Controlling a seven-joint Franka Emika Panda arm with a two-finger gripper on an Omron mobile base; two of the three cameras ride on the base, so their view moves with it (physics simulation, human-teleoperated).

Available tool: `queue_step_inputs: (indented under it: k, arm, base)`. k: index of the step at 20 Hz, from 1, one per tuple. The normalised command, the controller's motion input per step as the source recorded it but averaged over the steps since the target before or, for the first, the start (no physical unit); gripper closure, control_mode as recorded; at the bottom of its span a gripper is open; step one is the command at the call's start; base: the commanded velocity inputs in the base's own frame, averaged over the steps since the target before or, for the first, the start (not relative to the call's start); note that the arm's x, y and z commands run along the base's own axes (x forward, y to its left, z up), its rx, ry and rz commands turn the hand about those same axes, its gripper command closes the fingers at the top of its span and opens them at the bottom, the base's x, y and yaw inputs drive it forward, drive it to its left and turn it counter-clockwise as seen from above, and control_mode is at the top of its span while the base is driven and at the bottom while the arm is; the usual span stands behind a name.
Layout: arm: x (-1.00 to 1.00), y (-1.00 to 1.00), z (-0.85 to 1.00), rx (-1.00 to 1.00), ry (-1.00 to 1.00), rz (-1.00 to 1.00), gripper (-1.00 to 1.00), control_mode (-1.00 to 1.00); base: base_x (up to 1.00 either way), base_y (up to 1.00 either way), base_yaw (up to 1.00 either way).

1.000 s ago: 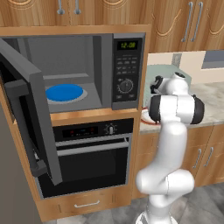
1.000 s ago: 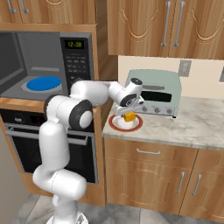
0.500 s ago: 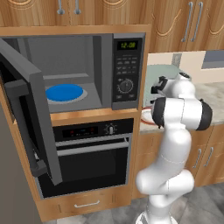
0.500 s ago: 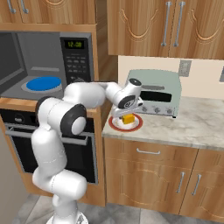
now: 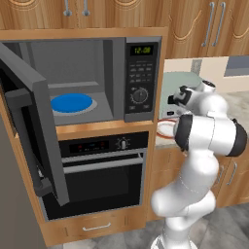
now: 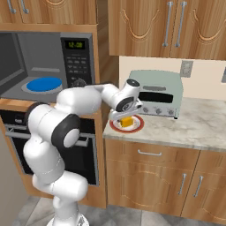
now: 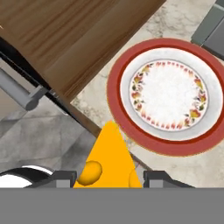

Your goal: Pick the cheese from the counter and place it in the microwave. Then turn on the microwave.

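The cheese [image 7: 109, 157], a yellow-orange wedge, sits between my gripper's [image 7: 107, 177] two fingertips, and the gripper is shut on it. In the right base view the gripper [image 6: 126, 118] holds the cheese [image 6: 127, 122] in front of the middle of a red-rimmed plate [image 6: 139, 126] on the counter [image 6: 194, 128]. The hand view shows that plate [image 7: 114, 94] bare, with the wedge out over the counter's edge. To the left, the microwave [image 5: 141, 78] stands with its door [image 5: 29, 121] swung wide open and a blue plate [image 5: 72, 103] inside.
A pale-green toaster oven [image 6: 156, 92] stands on the counter right behind the plate. A black oven [image 5: 102, 170] with a horizontal handle sits below the microwave. Wooden cabinets hang overhead, and the open microwave door juts out at the left.
The hand has shifted a little to the left with the cheese, toward the counter's edge. The arm's elbow has swung lower and to the right in the left base view.
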Motion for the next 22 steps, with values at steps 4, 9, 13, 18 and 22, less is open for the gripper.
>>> queue_step_inputs:
  k: [4, 9, 13, 18, 22]
  arm:
    - [-0.39, 0.19, 0.08, -0.04, 0.0, 0.0, 1.0, -1.0]
    - [-0.37, 0.2, 0.1, -0.05, 0.0, 0.0, 1.0, -1.0]
    - [-0.38, 0.15, 0.17, -0.03, 0.0, 0.0, 1.0, -1.0]
    - [-0.38, 0.09, 0.23, 0.0, 0.0, 0.0, 1.0, -1.0]
    - [-0.38, 0.08, 0.23, 0.0, 0.0, 0.0, 1.0, -1.0]
  base:
    - [0.0, 0.0, 0.0]
    - [0.0, 0.0, 0.0]
    - [0.0, 0.0, 0.0]
    - [0.0, 0.0, 0.0]
    - [0.0, 0.0, 0.0]
